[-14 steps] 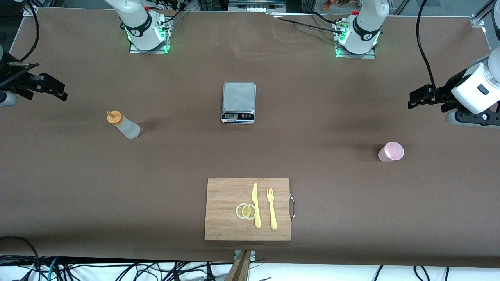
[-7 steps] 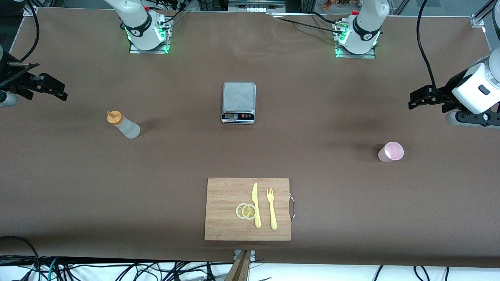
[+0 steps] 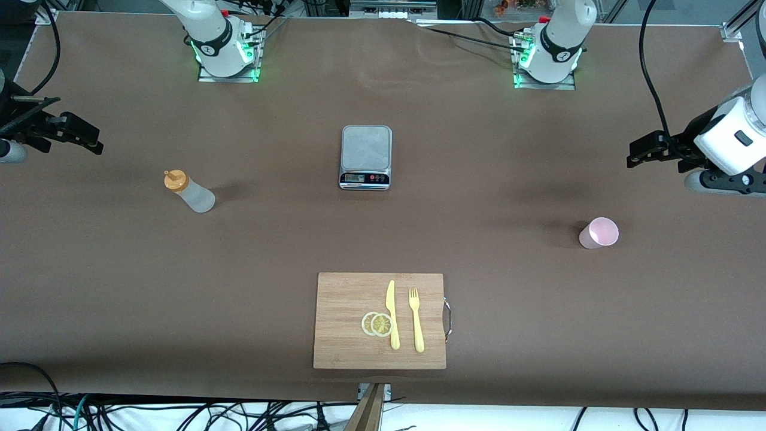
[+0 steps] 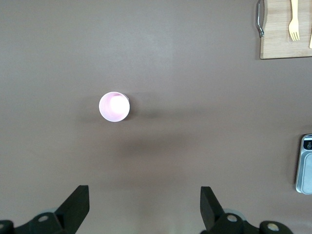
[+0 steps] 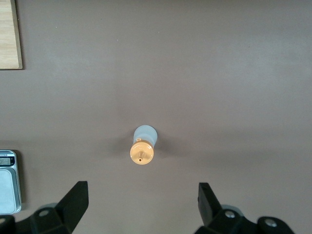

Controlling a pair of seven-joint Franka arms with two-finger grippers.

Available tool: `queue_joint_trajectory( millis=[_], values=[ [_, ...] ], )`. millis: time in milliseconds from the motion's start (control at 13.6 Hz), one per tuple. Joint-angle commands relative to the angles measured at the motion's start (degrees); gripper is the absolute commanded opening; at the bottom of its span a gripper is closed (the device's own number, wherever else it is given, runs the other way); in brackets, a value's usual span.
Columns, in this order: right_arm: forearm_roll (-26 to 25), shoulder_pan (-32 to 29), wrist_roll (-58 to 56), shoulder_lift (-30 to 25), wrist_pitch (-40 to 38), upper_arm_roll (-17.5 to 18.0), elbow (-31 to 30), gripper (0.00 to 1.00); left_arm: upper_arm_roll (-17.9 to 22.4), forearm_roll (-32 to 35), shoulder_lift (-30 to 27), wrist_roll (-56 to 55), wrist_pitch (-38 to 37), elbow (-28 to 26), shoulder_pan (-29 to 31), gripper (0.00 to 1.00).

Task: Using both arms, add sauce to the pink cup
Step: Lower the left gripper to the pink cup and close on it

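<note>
The sauce bottle (image 3: 189, 192), whitish with an orange cap, stands upright on the table toward the right arm's end; it also shows in the right wrist view (image 5: 143, 145). The pink cup (image 3: 598, 233) stands upright toward the left arm's end; it also shows in the left wrist view (image 4: 114, 107). My right gripper (image 3: 84, 136) is open and empty, up in the air at the table's edge, apart from the bottle. My left gripper (image 3: 643, 152) is open and empty, up in the air at the other edge, apart from the cup.
A grey kitchen scale (image 3: 365, 157) sits at the table's middle. A wooden cutting board (image 3: 347, 299), nearer the front camera, carries lemon slices (image 3: 377, 324), a yellow knife (image 3: 392, 313) and a yellow fork (image 3: 416, 319).
The left arm's hand has shifted very slightly; nothing else has moved.
</note>
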Motion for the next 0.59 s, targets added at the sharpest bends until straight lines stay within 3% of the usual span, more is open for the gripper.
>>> queue_joint_trajectory(
  millis=[0, 515],
  values=[
    [-0.53, -0.19, 0.61, -0.31, -0.27, 0.1, -0.04, 1.0, 0.38, -0.35, 1.72, 0.34, -0.69, 1.91, 1.14, 1.0],
    [-0.53, -0.19, 0.61, -0.31, -0.27, 0.1, -0.12, 1.0, 0.64, -0.35, 10.84, 12.12, 3.78, 1.74, 9.83, 1.0]
  ],
)
